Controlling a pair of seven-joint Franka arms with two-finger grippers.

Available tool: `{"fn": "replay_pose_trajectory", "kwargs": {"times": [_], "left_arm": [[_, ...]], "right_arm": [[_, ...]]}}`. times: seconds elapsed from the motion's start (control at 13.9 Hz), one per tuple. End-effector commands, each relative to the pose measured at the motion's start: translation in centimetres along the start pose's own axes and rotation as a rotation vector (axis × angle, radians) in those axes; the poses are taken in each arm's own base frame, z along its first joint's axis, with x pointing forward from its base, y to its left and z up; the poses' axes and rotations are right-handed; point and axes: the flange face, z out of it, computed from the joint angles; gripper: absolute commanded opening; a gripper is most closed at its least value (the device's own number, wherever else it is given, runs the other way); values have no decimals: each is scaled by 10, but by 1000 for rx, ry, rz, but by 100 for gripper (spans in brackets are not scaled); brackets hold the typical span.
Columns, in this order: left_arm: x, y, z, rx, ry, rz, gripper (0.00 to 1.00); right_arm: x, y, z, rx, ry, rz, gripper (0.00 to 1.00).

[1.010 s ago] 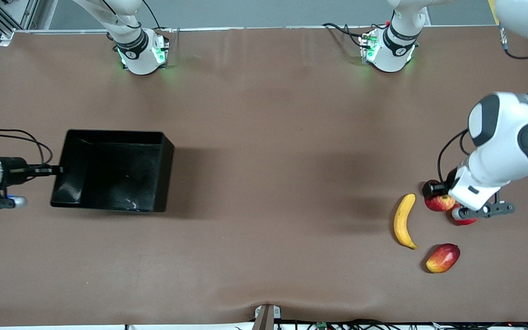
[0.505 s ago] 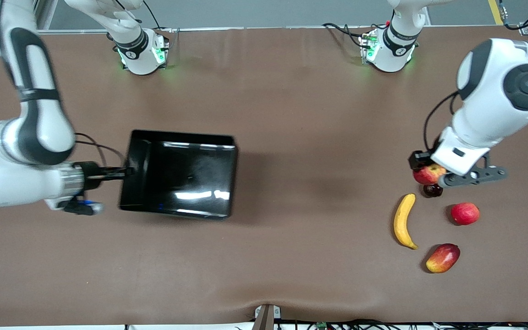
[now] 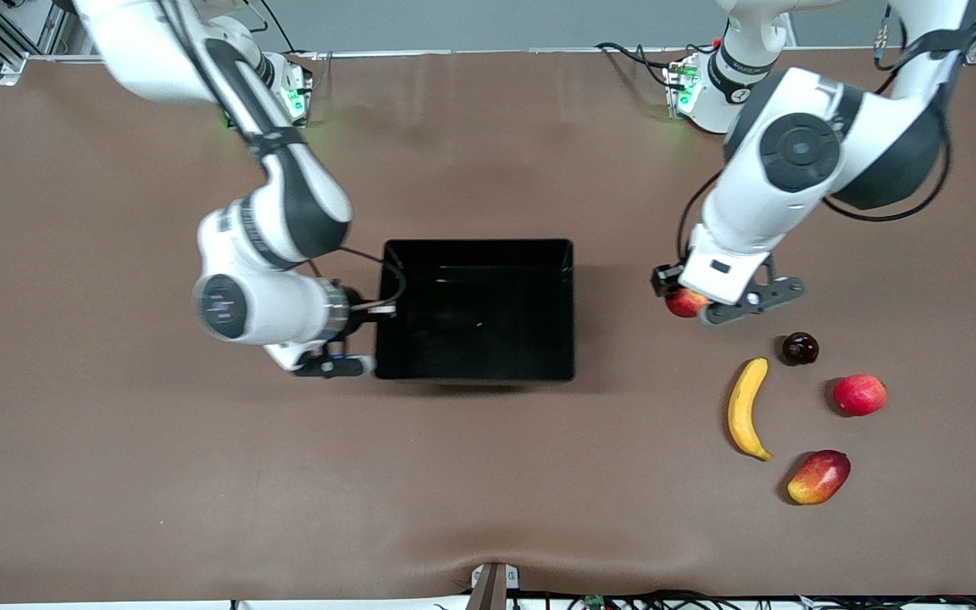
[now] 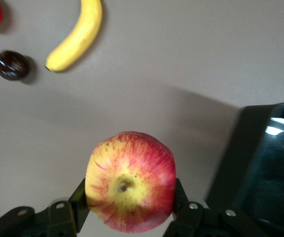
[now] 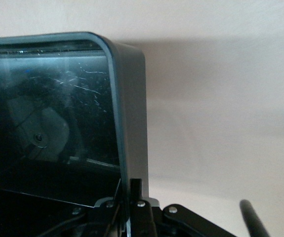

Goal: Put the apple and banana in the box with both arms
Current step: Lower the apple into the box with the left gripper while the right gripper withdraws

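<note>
**Apple in the air, box in hand, banana waiting**

Fruit is riding in the left tool (image 3: pixel 691 302), which is gripping the apple (image 4: pixel 130 180) with a finger pressing on each side, stem dimple facing the wrist camera. In the front view this tool is hanging over bare counter (image 3: pixel 488 491) just beside the box (image 3: pixel 477 254), at the wall turned toward the left arm's end; the apple is not over the opening yet.

The right tool (image 3: pixel 379 310) is pinching the box itself: the right wrist view is showing its fingers narrowed onto the thin upright wall, one inside and one outside. It is gripping the wall facing the right arm's end. Whether the box is resting on the counter or hanging slightly above it, I cannot tell. Its inside is looking bare, with only reflections showing.

The banana (image 3: pixel 745 408) is lying on the counter well apart from the box, toward the left arm's end and nearer to the front camera than the box's middle. Also toward that end are a small dark round fruit (image 3: pixel 800 348), a plain red round fruit (image 3: pixel 859 395) and an oblong red-and-yellow fruit (image 3: pixel 818 477).

Judging from this, neither fruit is in yet. The apple seems close to its drop; the banana is untouched, so roughly half or more of the work is remaining.
</note>
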Motion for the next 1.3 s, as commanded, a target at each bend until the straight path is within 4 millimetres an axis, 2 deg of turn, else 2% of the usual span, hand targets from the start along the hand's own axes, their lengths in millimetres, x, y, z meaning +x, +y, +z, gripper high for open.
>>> {"fn": "replay_pose_trajectory", "kwargs": {"times": [0.0, 0.14, 0.36, 0.43, 0.51, 0.58, 0.65, 0.79, 0.94, 1.08, 1.23], "left_arm": [[-11, 27, 27, -16, -32, -61, 0], [-28, 52, 46, -20, -46, -61, 0], [-52, 88, 81, -40, -64, -111, 0], [-58, 96, 95, -34, -65, -117, 0], [-64, 100, 112, -5, -46, -101, 0], [-65, 100, 129, 27, -18, -90, 0], [-65, 99, 149, 53, -5, -91, 0], [-66, 105, 180, 50, -9, -111, 0], [-72, 114, 199, 41, -3, -96, 0], [-78, 120, 218, 44, -19, -93, 0], [-80, 119, 229, 53, -29, -89, 0]], "right_arm": [[0, -30, 28, 22, 24, 33, 0], [-2, -56, 64, 16, 62, 57, 0], [0, -66, 90, 14, 89, 85, 0], [1, -64, 89, 14, 90, 87, 13], [2, -63, 88, 14, 93, 90, 83], [1, -64, 83, 8, 104, 79, 100], [3, -65, 74, 0, 120, 66, 100], [12, -64, 38, 13, 145, 63, 100], [18, -58, -6, 16, 119, 67, 100], [26, -32, -53, 9, 83, 94, 100], [33, -2, -113, 0, 96, 112, 100]]}}
